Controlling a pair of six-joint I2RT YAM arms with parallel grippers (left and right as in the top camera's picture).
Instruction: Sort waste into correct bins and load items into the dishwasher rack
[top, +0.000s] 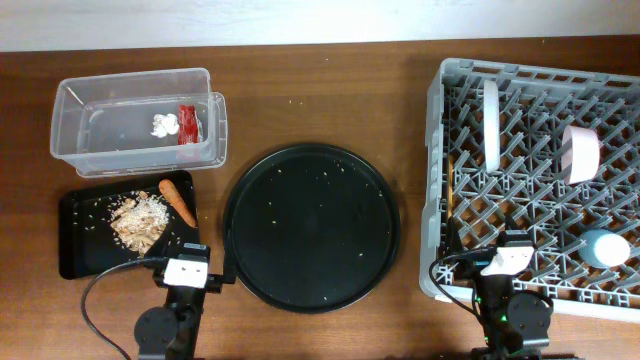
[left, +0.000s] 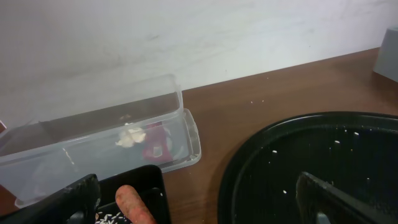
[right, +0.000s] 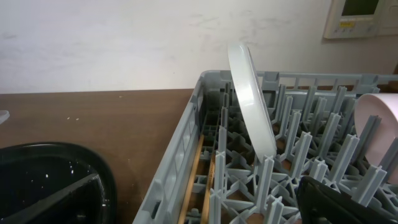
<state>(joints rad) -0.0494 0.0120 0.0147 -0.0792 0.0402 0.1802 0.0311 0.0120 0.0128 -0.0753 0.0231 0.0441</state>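
The clear tub (top: 135, 80) at back left holds the red wrapper (top: 187, 120) and white tissue (top: 164, 125); both also show in the left wrist view, wrapper (left: 154, 142) and tissue (left: 129, 137). The shallow black tray (top: 80, 240) holds beige scraps (top: 138, 220) and the carrot (top: 178, 201). The grey rack (top: 440, 150) holds the plate (top: 491, 122) upright, the pink bowl (top: 580, 152) on its side and the blue cup (top: 604, 247). The wooden stick (right: 194, 180) lies along the rack's left wall. My left gripper (left: 205, 208) is open and empty near the carrot (left: 134, 205). My right gripper (right: 199, 208) is open and empty at the rack's front left corner.
The big round black tray (top: 310, 228) lies in the middle between the bins and the rack, with a few crumbs on it. Both arms' bases stand at the table's front edge, left (top: 187, 270) and right (top: 510, 260).
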